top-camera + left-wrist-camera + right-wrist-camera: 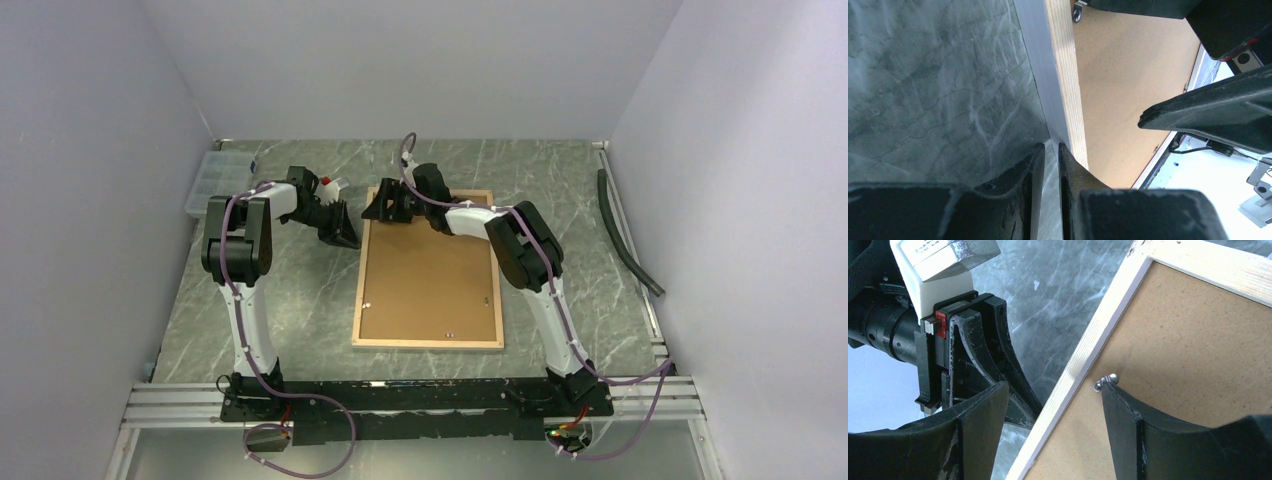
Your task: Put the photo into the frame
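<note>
The frame lies face down in the middle of the table, its light-wood back rim up. A plain brown backing panel fills it. The photo is out of view. My right gripper hovers open over the frame's far left corner and straddles the rim. One fingertip sits beside a small metal clip on the panel. My left gripper is low on the table against the frame's left side. Its jaws stand a narrow slit apart with table and a sliver of the frame's side showing between them.
A clear plastic box stands at the far left by the wall. A black hose lies along the right side. Grey walls close in three sides, and a metal rail runs along the near edge.
</note>
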Controlling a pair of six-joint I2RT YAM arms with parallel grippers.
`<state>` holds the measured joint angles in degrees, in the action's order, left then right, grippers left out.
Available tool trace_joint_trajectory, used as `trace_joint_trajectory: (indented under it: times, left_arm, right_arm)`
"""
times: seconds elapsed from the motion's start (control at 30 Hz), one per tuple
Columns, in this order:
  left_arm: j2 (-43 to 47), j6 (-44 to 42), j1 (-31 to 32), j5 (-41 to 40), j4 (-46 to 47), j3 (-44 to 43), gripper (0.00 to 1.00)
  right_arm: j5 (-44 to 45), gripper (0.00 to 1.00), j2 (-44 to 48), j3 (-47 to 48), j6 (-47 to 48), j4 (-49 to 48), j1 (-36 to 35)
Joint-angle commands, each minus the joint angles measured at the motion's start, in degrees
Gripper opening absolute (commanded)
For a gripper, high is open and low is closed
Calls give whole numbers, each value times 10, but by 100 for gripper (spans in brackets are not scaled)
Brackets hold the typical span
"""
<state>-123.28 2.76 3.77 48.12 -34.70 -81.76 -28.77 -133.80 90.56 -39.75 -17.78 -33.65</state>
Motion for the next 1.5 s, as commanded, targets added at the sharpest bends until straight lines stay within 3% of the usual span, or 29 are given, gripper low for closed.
trace_joint_trajectory:
  times: [0.0,0.87,1.17,1.47]
  left_arm:
    - [-9,0,8,19,9,-4,22]
    - [-13,5,8,22,14,-8,21]
    - [-13,1,8,21,10,-11,21]
    - [-13,1,8,17,6,-13,21]
  right_arm:
    - [-32,72,-27,24,22,39,2]
    - [-86,67,-49,49,24,47,-8]
    - [-106,65,-68,97,70,109,-12]
    - [-93,66,-54,95,73,107,-7]
